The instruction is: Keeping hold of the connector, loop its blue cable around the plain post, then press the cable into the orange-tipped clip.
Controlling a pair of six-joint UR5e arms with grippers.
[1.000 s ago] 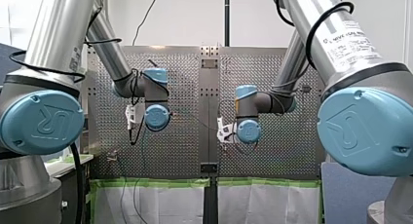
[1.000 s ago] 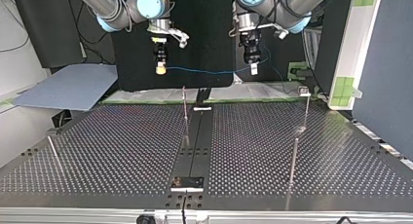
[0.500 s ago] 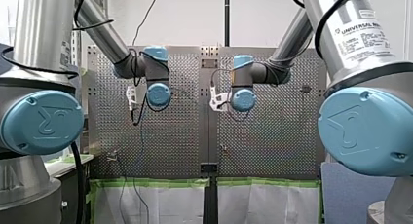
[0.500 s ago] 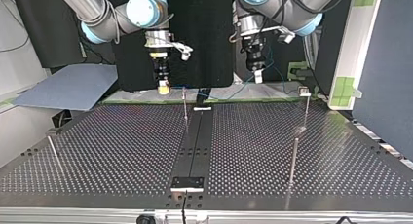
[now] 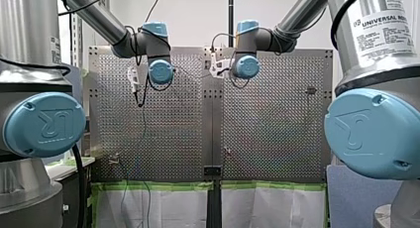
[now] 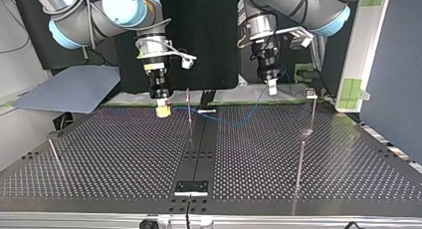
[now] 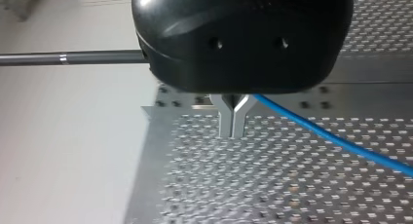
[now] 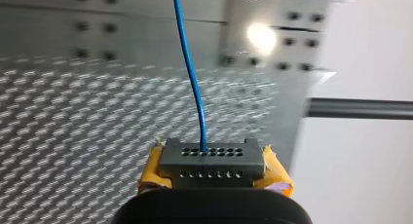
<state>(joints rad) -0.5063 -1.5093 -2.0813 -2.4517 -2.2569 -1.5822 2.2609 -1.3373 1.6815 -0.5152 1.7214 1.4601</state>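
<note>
Looking across the top view: your right claw (image 6: 162, 108) clamps the connector (image 8: 212, 163) left of centre, blue cable (image 6: 229, 120) sags mid-frame, left claw (image 6: 271, 88) pinches it upper right. Looping and clipping both remain, I reckon.

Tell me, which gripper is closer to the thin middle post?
Right. In the top view my right gripper hangs close, left of the post; my left gripper is farther, to its right.
</note>
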